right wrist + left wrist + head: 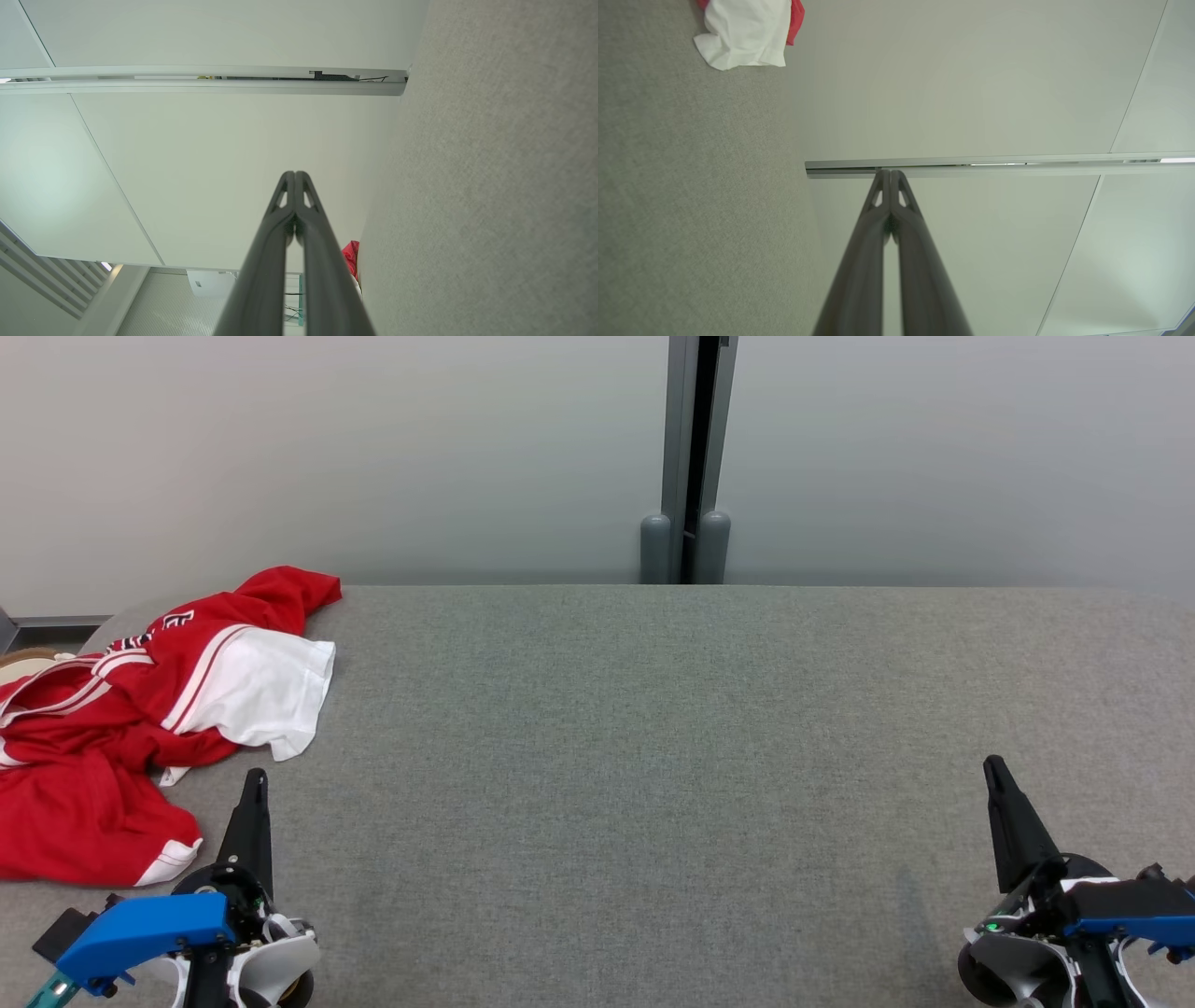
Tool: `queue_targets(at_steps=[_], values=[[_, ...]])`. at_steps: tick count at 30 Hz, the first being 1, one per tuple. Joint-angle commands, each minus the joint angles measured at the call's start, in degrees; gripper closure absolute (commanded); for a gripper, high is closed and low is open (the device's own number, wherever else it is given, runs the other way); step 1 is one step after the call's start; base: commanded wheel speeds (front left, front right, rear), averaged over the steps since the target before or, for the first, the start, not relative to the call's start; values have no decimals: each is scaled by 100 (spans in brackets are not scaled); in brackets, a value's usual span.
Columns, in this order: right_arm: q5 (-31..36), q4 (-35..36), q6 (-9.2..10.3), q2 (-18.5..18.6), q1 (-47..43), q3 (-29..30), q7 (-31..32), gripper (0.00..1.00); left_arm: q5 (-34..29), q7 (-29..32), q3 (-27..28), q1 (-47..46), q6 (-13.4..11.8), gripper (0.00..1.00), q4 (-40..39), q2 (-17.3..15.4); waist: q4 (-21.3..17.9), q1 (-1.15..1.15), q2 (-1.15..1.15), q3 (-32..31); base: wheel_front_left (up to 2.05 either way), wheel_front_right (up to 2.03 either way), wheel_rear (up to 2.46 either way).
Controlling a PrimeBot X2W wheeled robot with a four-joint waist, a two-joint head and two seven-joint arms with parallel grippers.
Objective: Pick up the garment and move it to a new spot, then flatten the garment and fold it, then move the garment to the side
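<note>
Pressed together with nothing pinched, the left claw [254,782] is seen at the lower left of the head view, its dark fingers pointing away from the robot over the grey table [653,756]. Just to its left and beyond it, the garment [112,737] is found crumpled on the table's left end. It is red with white stripes and a white sleeve, and is cut off by the view's left edge. The sleeve's hem lies near the claw's tip, but no contact is seen.

In the left wrist view, the left claw [891,173] is shown with its two tips meeting. The table [691,186] is seen on the left of this view and the white sleeve of the garment [747,32] at the top.

Across the middle, bare grey cloth is seen. Behind the table's far edge, a grey post [695,457] is set between the pale wall panels [934,457].

At the lower right, the right claw [995,767] is likewise pressed together and nothing is held in it, well apart from the garment. In the right wrist view, its tips [295,173] are shown touching. A small red patch [350,254] beside the fingers, at the table's [490,186] edge, is probably the garment.
</note>
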State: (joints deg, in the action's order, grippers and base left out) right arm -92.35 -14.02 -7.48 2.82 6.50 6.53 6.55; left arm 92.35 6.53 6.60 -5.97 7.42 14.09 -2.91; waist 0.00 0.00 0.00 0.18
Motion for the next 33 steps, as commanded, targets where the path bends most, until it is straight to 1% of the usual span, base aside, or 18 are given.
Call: queue_targets(at_steps=[1, 33], values=[[-15, 17, -2, 12, -64, 9, 12, 100, 14, 16, 6, -55, 24, 100, -24, 11, 0, 0, 0, 0, 0, 0, 0], [-15, 17, -2, 12, -64, 9, 12, 100, 14, 17, 6, -56, 24, 100, -24, 11, 0, 0, 0, 0, 0, 0, 0]])
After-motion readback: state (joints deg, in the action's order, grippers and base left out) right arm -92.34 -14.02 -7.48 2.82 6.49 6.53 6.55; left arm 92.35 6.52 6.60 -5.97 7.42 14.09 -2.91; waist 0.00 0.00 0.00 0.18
